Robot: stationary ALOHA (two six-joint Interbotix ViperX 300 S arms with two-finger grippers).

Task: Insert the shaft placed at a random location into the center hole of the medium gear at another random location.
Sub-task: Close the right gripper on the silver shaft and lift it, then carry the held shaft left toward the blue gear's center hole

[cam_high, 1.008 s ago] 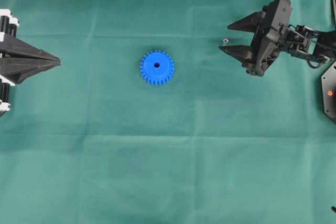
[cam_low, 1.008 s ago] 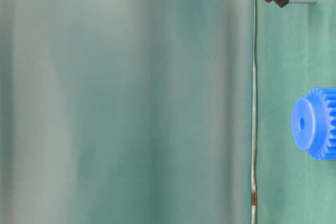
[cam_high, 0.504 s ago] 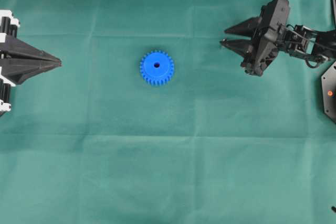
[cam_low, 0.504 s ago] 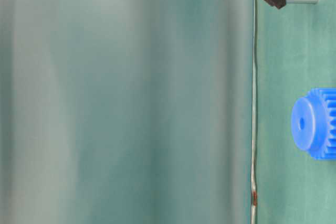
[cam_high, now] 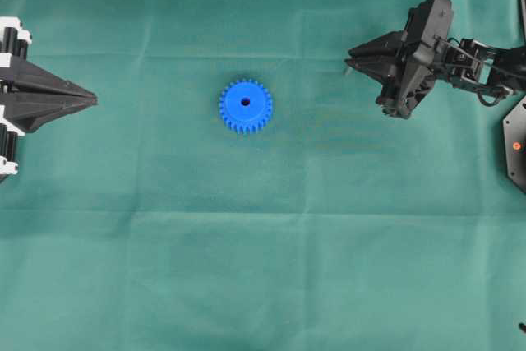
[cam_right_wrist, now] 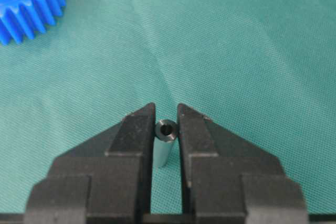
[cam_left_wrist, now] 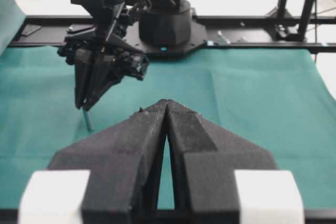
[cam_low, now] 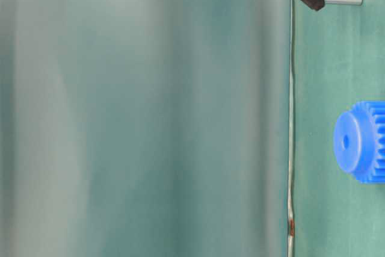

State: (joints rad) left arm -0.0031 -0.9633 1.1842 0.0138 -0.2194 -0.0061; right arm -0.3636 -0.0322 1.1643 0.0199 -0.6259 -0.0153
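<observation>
Black jaws of the right gripper [cam_right_wrist: 166, 124], spread wide a second ago, now pinch the upright shaft [cam_right_wrist: 165, 142] at the overhead view's upper right, ready to lift toward the medium gear [cam_high: 245, 106] at centre, while the left gripper [cam_left_wrist: 166, 109] rests shut.

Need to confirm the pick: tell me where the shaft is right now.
The shaft stands upright between the fingertips of the right gripper, at the upper right of the overhead view, well to the right of the medium gear.
</observation>
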